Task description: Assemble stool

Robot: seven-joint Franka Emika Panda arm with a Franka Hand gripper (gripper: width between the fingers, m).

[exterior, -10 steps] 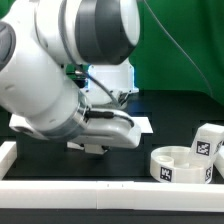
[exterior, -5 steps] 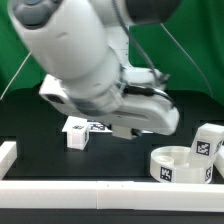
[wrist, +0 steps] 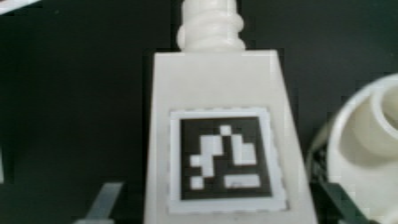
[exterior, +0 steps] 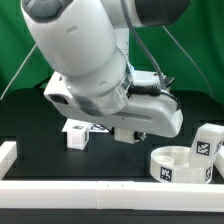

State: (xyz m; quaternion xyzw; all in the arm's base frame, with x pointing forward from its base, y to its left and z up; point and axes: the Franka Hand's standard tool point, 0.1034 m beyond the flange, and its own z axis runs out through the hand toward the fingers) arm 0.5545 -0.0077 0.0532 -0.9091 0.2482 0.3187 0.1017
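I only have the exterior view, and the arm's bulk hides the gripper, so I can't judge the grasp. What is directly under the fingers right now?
Observer: The wrist view shows a leg right between the gripper's fingers, its tag facing the camera.
Operator: Are the fingers closed on it?
Observer: Yes. One finger shows on each side, and both press against the leg.
Operator: Which end is the screw end?
Observer: The threaded peg is at the end far from the fingers.
Operator: Anything crowding it?
Observer: The seat has its curved rim close beside the leg.
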